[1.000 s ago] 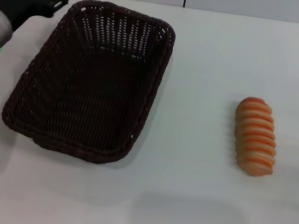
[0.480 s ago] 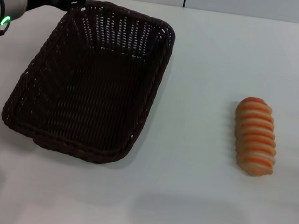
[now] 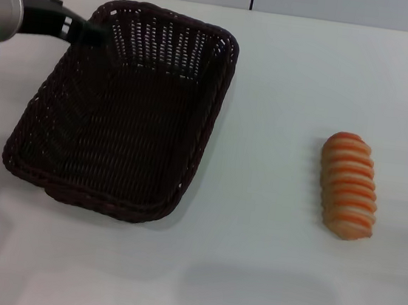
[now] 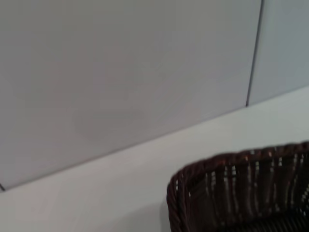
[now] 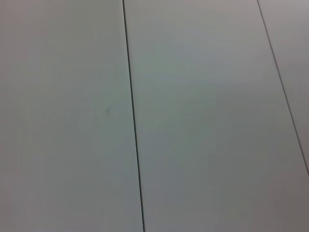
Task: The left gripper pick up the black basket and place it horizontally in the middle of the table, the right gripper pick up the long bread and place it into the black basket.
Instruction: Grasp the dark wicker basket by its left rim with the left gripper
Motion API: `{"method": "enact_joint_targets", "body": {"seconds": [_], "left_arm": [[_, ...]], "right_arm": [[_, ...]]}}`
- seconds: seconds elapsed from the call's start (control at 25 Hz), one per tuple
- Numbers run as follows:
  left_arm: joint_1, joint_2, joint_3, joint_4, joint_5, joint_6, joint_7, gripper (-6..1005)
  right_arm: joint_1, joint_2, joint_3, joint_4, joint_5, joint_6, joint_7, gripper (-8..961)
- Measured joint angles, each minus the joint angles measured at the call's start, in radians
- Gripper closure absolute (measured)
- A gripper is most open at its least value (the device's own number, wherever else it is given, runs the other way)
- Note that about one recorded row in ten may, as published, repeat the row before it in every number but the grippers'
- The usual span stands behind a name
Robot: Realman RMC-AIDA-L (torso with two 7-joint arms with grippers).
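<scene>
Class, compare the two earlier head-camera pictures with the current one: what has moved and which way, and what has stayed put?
The black two-fingered left gripper on its silver-grey arm has moved toward the middle, reaching the far-left corner of the dark woven wicker basket. No grasp is visible yet. The basket and the striped orange-and-cream bread loaf lie unmoved on the white table. The right gripper is out of view.

Lab: bare white table (image 3: 288,73), panelled wall (image 5: 193,116)

Pale grey wall panels (image 5: 203,116) behind, split by thin dark vertical seams (image 5: 133,116).
</scene>
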Motion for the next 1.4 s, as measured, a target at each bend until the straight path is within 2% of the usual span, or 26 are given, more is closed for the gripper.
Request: {"method": "enact_joint_targets", "body": {"seconds": [0.16, 0.56, 1.12, 1.4], "left_arm": [[0.002, 0.0, 0.003, 0.036, -0.007, -0.057, 0.005, 208], [-0.042, 0.0, -0.002, 0.181, 0.005, -0.029, 0.008, 213], [-0.106, 0.002, -0.035, 0.262, 0.022, -0.099, 0.062, 324], [-0.118, 0.0, -0.032, 0.275, 0.042, -0.097, 0.067, 571]], "right_arm": [[0.0, 0.0, 0.0, 0.0, 0.0, 0.0, 0.0, 105], [0.004, 0.0, 0.0, 0.003, -0.004, 0.004, 0.0, 106], [0.012, 0.0, -0.007, 0.002, -0.005, 0.009, 0.0, 105], [0.015, -0.002, -0.009, 0.002, -0.003, 0.01, 0.0, 107]]}}
